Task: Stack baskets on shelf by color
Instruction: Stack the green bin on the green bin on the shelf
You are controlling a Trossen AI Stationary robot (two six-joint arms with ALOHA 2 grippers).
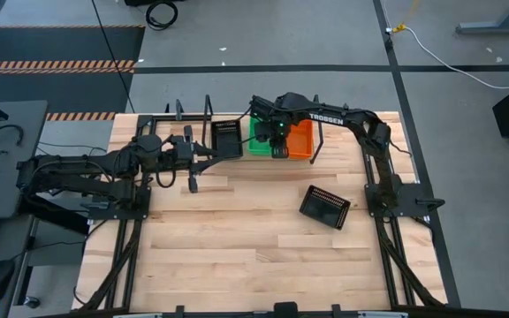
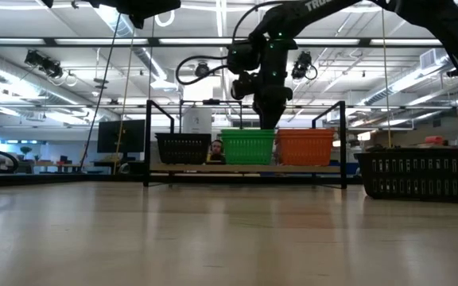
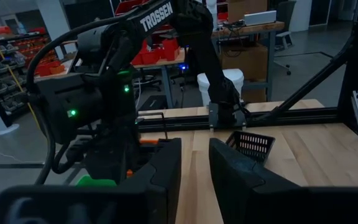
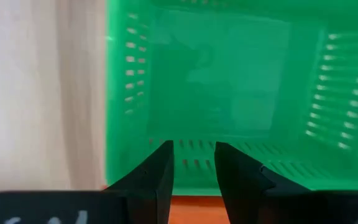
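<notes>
The shelf [image 1: 203, 119] stands at the table's far edge. On it, side by side, rest a black basket [image 1: 226, 137] [image 2: 183, 148], a green basket [image 1: 258, 139] [image 2: 248, 146] and an orange basket [image 1: 301, 140] [image 2: 304, 147]. Another black basket [image 1: 324, 207] [image 2: 424, 173] lies flat on the table toward the right. My right gripper [image 1: 279, 134] [image 4: 192, 165] points down, open, just above the green basket's wall beside the orange one. The fingers stand side by side along that rim [image 4: 194, 155]. My left gripper [image 1: 212, 157] [image 3: 194, 165] hovers open, just near of the shelf's black basket.
The shelf's thin black upright rods [image 2: 147, 143] [image 2: 344, 143] frame the baskets and stand close to both grippers. The bare wooden tabletop [image 1: 237, 238] stretches toward the near edge. The right arm [image 3: 191, 37] crosses in front of my left gripper.
</notes>
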